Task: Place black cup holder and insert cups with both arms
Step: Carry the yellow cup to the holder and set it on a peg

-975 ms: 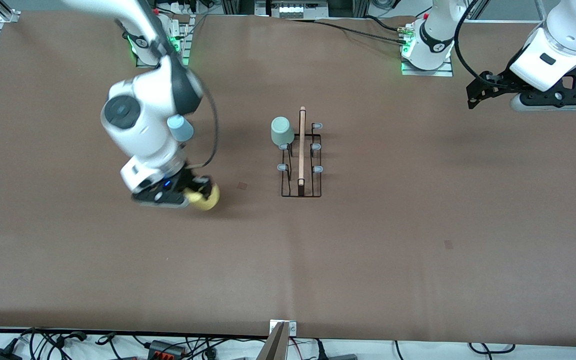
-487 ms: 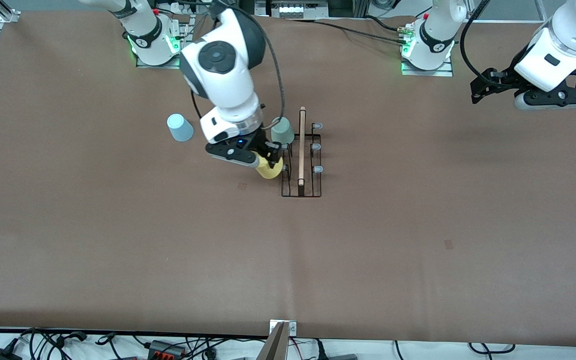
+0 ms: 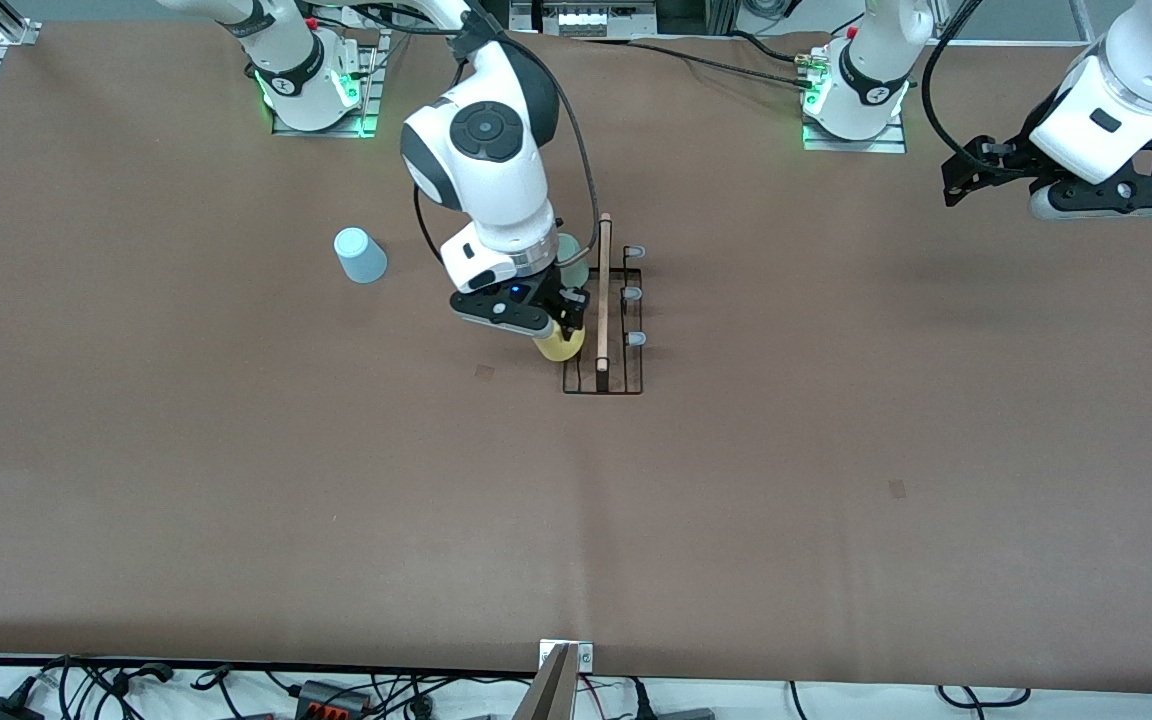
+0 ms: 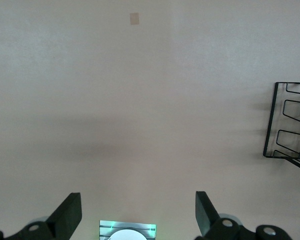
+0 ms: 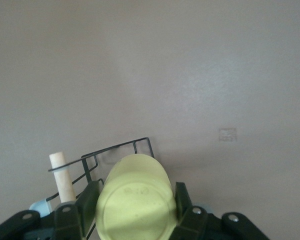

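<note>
The black cup holder stands mid-table, its wooden rod along the top. My right gripper is shut on the yellow cup, bottom up, held over the holder's side toward the right arm's end; it also shows in the right wrist view beside the rack's wire. The grey-green cup sits on a peg, mostly hidden by the right arm. The light blue cup stands on the table toward the right arm's end. My left gripper is open, empty, waiting above the table at the left arm's end.
The arm bases stand along the table's edge farthest from the front camera. Small tape marks lie on the brown mat. Cables run off the table's near edge. A corner of the rack shows in the left wrist view.
My right gripper carried the yellow cup from the open table at the right arm's end over to the cup holder, just past the light blue cup. The left arm barely moved.
</note>
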Robot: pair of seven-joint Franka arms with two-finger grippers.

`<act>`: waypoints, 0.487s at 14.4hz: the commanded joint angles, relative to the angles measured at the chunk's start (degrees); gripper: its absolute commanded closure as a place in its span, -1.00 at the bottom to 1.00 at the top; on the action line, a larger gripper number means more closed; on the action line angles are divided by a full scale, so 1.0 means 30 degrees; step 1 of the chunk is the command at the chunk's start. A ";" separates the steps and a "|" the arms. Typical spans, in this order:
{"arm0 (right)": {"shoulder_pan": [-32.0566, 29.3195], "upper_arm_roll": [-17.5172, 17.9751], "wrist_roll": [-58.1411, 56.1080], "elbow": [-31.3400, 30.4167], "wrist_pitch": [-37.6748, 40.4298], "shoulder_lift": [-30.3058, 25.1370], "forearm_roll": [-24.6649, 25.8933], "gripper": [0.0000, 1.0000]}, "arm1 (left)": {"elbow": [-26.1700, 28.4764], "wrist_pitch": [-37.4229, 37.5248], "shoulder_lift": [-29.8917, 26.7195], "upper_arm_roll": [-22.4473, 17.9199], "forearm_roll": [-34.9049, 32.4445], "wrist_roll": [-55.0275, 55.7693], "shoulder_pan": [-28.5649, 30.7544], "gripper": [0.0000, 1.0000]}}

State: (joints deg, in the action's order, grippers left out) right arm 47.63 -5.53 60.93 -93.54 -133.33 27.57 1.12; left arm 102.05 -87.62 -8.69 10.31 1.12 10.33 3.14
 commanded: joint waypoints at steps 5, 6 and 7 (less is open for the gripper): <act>0.0323 0.0116 0.0605 0.0535 -0.0177 0.0857 0.0301 -0.62 | -0.0382 0.0379 0.0084 0.0108 -0.0169 -0.0076 0.0068 -1.00; 0.0323 0.0116 0.0752 0.0535 -0.0177 0.1003 0.0273 -1.00 | -0.0382 0.0379 0.0084 0.0137 -0.0169 -0.0047 0.0068 -1.00; 0.0323 0.0116 0.0724 0.0535 -0.0177 0.1004 0.0301 -1.00 | -0.0382 0.0379 0.0084 0.0138 -0.0169 -0.0075 0.0068 -1.00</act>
State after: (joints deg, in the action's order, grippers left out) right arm 48.44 -5.29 61.48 -93.52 -133.89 29.43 1.15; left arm 102.04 -87.57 -8.69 10.38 1.12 10.33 3.14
